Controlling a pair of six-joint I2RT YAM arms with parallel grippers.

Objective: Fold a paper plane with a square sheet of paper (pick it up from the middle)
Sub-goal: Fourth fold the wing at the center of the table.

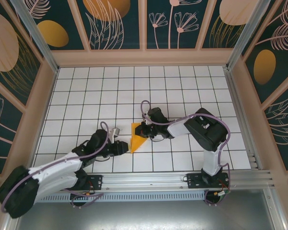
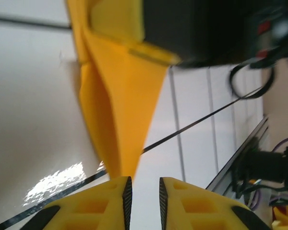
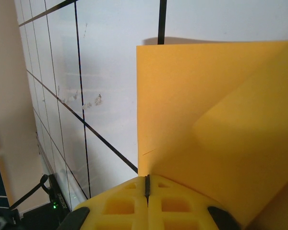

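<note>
The white gridded table (image 1: pixel 182 91) fills the middle of the top view. A little below the frame's centre, the folded sheet of paper (image 1: pixel 137 139) lies on it as an orange-yellow triangle with its point toward lower left. At the wide upper end, the right gripper (image 3: pixel 146 184) has its fingers pressed together on the paper's edge. The left gripper (image 2: pixel 143 196) sits at the point, fingers a narrow gap apart with nothing between them.
</note>
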